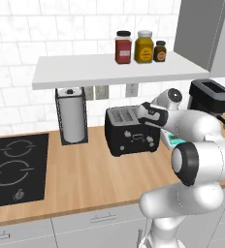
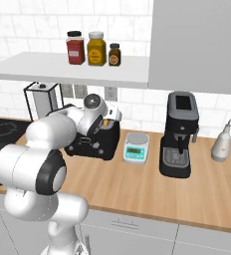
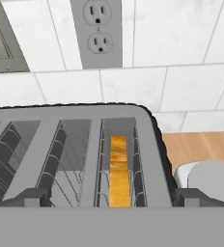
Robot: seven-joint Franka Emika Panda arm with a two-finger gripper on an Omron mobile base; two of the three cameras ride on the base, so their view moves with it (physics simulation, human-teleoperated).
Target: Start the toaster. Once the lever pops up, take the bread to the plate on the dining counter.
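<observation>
Toaster (image 1: 129, 130): black, boxy, silvery slot rims; stands on the wood counter (image 1: 85, 174) against the white tiled wall, between the paper-towel holder (image 1: 72, 115) and a small white kitchen scale (image 2: 136, 148); pale knobs on its front panel.
Bread (image 3: 118, 170): golden-brown slice, upright, sunk in the slot nearest the toaster's right-hand end as the hand view shows it; neighbouring slots hold bare wire guides.
Gripper (image 3: 109, 198): poised directly above the toaster's slots; jaws spread wide, one dark fingertip (image 3: 33, 197) at each side of the slot area, nothing between them; not touching the bread.
Wall outlet (image 3: 96, 30): grey, on the tiles behind the toaster.
Coffee machine (image 2: 179, 133): taller, black, right of the scale.
Shelf (image 1: 114, 68): white, above the toaster; carries three jars (image 1: 139, 47).
Stovetop (image 1: 15, 167): black, inset at the counter's left.
</observation>
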